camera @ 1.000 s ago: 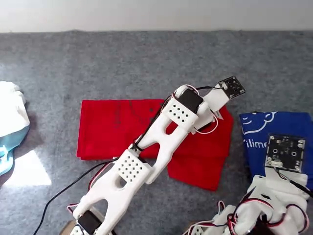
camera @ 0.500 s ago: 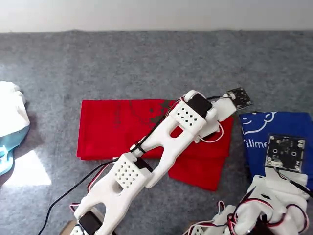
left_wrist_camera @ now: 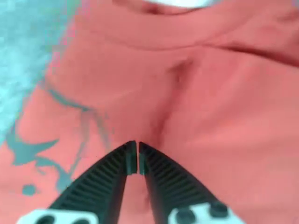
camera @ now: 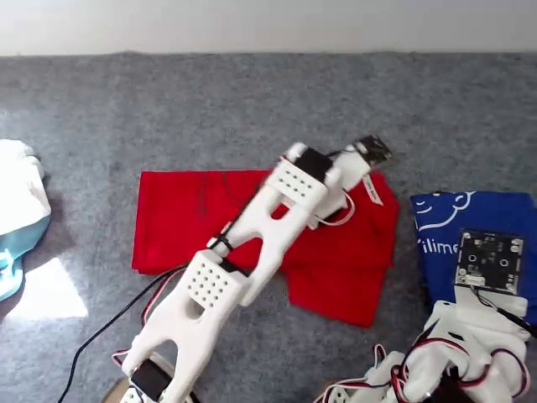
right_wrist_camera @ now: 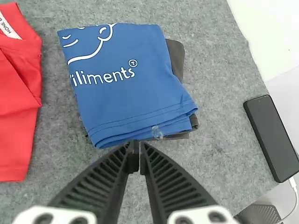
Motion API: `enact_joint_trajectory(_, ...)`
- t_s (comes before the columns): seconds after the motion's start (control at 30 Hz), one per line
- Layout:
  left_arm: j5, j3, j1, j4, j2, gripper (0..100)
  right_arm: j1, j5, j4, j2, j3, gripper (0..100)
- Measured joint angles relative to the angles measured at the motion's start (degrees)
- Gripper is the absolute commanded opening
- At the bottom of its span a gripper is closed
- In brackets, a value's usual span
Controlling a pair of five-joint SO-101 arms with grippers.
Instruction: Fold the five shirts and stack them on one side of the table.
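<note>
A red shirt point(camera: 201, 218) lies partly folded in the middle of the grey table, its neck label point(camera: 372, 191) showing at the right. My left arm reaches over it from the front left. Its gripper point(left_wrist_camera: 134, 158) is shut, tips close over the red shirt point(left_wrist_camera: 210, 116) beside a crease. A folded blue shirt point(camera: 445, 222) lies at the right on top of a dark grey one point(right_wrist_camera: 176, 56). My right gripper point(right_wrist_camera: 135, 158) is shut and hovers at the near edge of the blue shirt point(right_wrist_camera: 121, 79), holding nothing.
White and pale blue clothes point(camera: 17, 210) are piled at the table's left edge. A black phone point(right_wrist_camera: 272, 137) lies at the table's right edge. Bare grey felt point(camera: 252, 109) stretches behind the red shirt.
My left arm swung right over the red shirt, then came back left and a little farther away. The shirt's neck label now shows. The right arm stayed still.
</note>
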Motion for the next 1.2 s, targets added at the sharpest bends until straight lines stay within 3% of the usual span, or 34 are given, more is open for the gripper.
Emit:
enact_joint_trajectory(0.5,1.4,-9.3,7.0,5.6,-2.8,2,0.0,0.0,0.0,0.0,0.0,1.4)
enact_joint_trajectory(0.77,1.8,13.1,13.6,5.7,-18.5,3,0.0,0.0,0.0,0.0,0.0,1.4)
enact_joint_trajectory(0.97,0.5,33.4,16.4,5.7,-27.0,19,0.0,0.0,0.0,0.0,0.1,1.4)
enact_joint_trajectory(1.2,0.4,39.3,17.8,3.4,-27.4,21,0.0,0.0,0.0,0.0,0.2,1.4)
